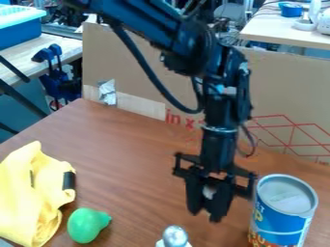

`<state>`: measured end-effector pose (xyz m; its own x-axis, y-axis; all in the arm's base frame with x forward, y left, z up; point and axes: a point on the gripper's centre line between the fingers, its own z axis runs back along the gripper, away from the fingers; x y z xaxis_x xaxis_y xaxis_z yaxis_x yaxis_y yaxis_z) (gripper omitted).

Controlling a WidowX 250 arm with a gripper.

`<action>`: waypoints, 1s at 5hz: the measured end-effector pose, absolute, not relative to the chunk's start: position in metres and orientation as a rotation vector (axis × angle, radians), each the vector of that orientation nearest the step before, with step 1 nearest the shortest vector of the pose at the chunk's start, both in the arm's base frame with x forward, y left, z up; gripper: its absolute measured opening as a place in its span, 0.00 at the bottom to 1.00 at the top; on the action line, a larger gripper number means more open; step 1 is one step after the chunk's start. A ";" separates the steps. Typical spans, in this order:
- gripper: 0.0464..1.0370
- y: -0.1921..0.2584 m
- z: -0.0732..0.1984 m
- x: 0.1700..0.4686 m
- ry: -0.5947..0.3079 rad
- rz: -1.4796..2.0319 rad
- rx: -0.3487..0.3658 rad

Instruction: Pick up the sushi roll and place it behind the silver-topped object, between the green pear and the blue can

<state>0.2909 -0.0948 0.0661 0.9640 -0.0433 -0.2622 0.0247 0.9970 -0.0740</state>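
We find the robot arm [222, 62] cut off by the top edge, the yellow cloth [29, 193] by the left, the blue can [281, 217] and silver-topped object [174, 236] by the bottom. A pale patch [209, 192] within the black gripper [206, 212] is too blurred to identify.

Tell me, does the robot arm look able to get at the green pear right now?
Probably yes: the green pear sits uncovered, seemingly with nothing tall between it and the gripper. The yellow cloth close beside it could crowd the approach slightly.

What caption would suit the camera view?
Robot gripper above a brown table, between a green pear-shaped object and a blue can, yellow cloth nearby.
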 end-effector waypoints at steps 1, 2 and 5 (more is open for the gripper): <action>0.40 -0.081 0.056 0.279 0.320 0.031 -0.057; 0.40 -0.068 0.051 0.280 0.314 0.057 -0.048; 0.40 -0.061 0.027 0.274 0.287 0.043 -0.056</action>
